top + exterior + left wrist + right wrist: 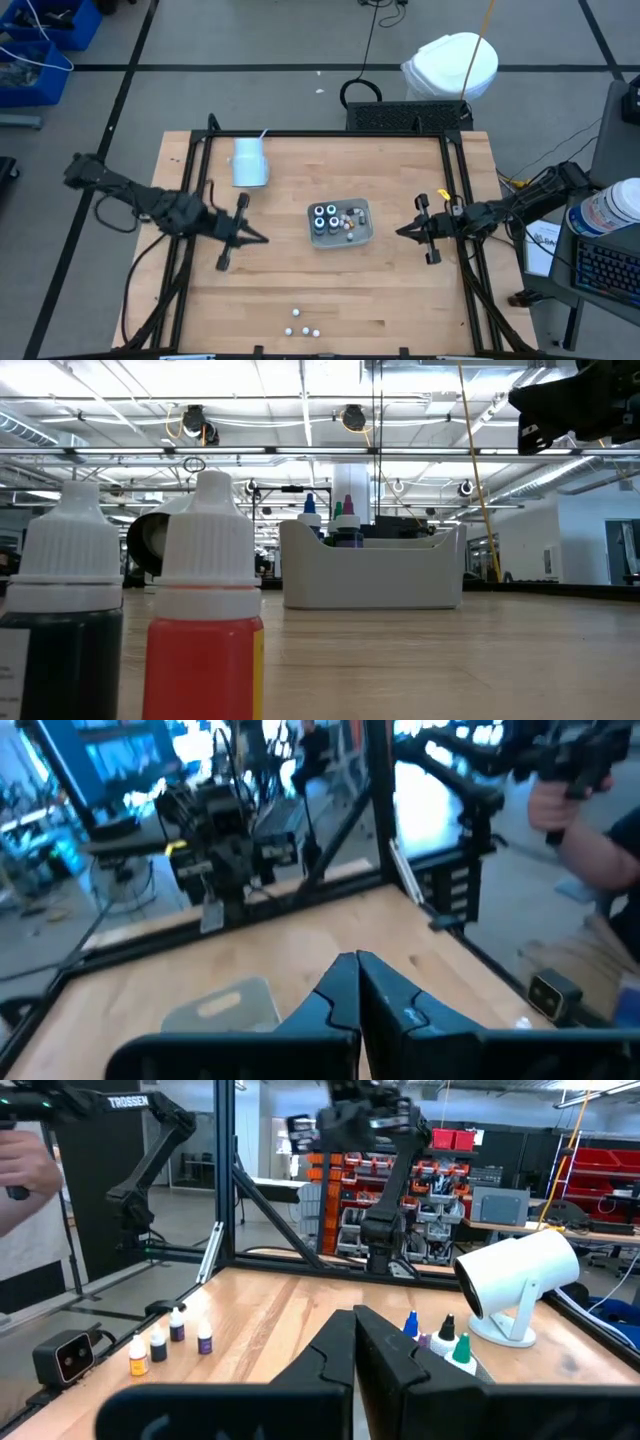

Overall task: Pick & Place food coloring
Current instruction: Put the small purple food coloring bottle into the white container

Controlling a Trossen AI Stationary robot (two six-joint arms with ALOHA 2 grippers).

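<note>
The food coloring is in two groups. Some tiny bottles (330, 218) stand upright in a grey tray (365, 232) at the table's middle; their coloured tips (440, 1338) show in the right wrist view. Several more bottles (302, 326) stand on their bases near the front edge, two of them close up, one dark (60, 615) and one red (205, 625). My left gripper (262, 238) hovers shut left of the tray, its fingers (340, 982) together. My right gripper (400, 232) hovers shut right of the tray, pointing at it.
A white cup (249, 162) stands on its base at the far left of the table, left of and behind the tray. Black frame rails (455, 190) border the table. A person's hand (580, 810) shows beyond the table's edge. Bare wood lies between the tray and the front bottles.
</note>
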